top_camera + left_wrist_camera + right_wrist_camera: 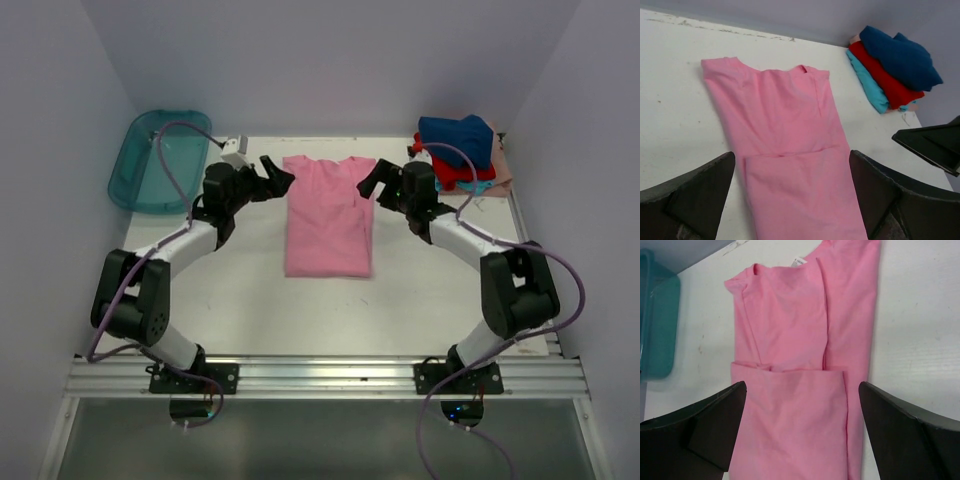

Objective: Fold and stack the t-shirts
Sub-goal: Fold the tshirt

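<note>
A pink t-shirt lies flat at the table's middle, sides folded in to a long rectangle, with one end doubled over onto it. Its small white tag shows at the collar. My left gripper is open by the shirt's far left corner. My right gripper is open by the far right corner. In both wrist views the wide-apart fingers frame the pink cloth below, and neither pair holds it. Folded navy, red and teal t-shirts are stacked at the back right.
A translucent teal plastic tub stands at the back left corner, also in the right wrist view as the tub. White walls close in the table on three sides. The right gripper's finger shows at the left wrist view's edge.
</note>
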Available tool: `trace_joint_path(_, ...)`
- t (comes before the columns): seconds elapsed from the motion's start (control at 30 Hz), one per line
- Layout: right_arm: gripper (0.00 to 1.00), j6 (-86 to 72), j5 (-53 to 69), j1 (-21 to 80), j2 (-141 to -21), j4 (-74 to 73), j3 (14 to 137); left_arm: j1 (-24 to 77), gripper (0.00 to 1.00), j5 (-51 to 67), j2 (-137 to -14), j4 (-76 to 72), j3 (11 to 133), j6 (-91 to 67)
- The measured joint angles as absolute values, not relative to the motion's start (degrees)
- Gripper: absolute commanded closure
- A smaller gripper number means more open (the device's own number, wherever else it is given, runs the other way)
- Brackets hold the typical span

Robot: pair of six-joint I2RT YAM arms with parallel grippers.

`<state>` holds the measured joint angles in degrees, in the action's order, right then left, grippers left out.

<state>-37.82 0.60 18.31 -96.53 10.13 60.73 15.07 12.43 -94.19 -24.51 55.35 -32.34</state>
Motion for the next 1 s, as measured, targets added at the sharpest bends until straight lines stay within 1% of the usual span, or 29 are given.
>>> trace_joint_path(0.13,0.01,-35.5,1.6,19.6,-87.2,10.8,53.5,15.8,0.00,15.4,-83.5,-26.7,47.2,-32.3)
trace_joint_path(0.23,0.01,-34.0,2.7,20.4,-82.5,10.1,51.0,16.3,0.00,17.0,-80.0,-26.3,43.1,-32.2)
trace_joint_path(0.43,0.01,-32.9,3.6,21.5,-76.6,7.7,45.0,18.1,0.00,15.8,-79.7,-16.7,37.7,-31.8)
trace_joint_path(0.57,0.01,-33.1,5.1,21.5,-76.8,7.2,38.4,21.1,0.00,15.4,-79.4,-13.0,32.6,-31.8)
trace_joint_path(0.7,0.02,-35.1,7.9,21.5,-77.3,8.6,30.8,21.8,0.00,16.6,-79.0,-12.3,28.2,-31.9)
trace_joint_path(0.73,0.03,-35.7,8.8,21.5,-77.7,9.0,29.5,21.8,0.00,17.2,-79.0,-12.3,27.7,-31.9)
trace_joint_path(0.77,0.09,-36.4,9.4,21.5,-78.1,9.4,28.5,21.8,0.00,17.8,-79.0,-12.5,27.4,-31.9)
trace_joint_path(0.87,0.17,-38.5,11.7,21.5,-79.1,12.9,27.8,21.8,0.00,19.9,-79.1,-13.4,26.9,-32.1)
trace_joint_path(0.97,0.28,-41.1,14.2,21.5,-82.3,17.7,27.4,21.8,0.00,21.8,-80.7,-15.5,26.7,-32.5)
trace_joint_path(1.0,0.41,-42.2,15.1,21.5,-83.6,19.7,27.3,21.8,0.00,22.7,-81.7,-17.0,26.7,-32.7)
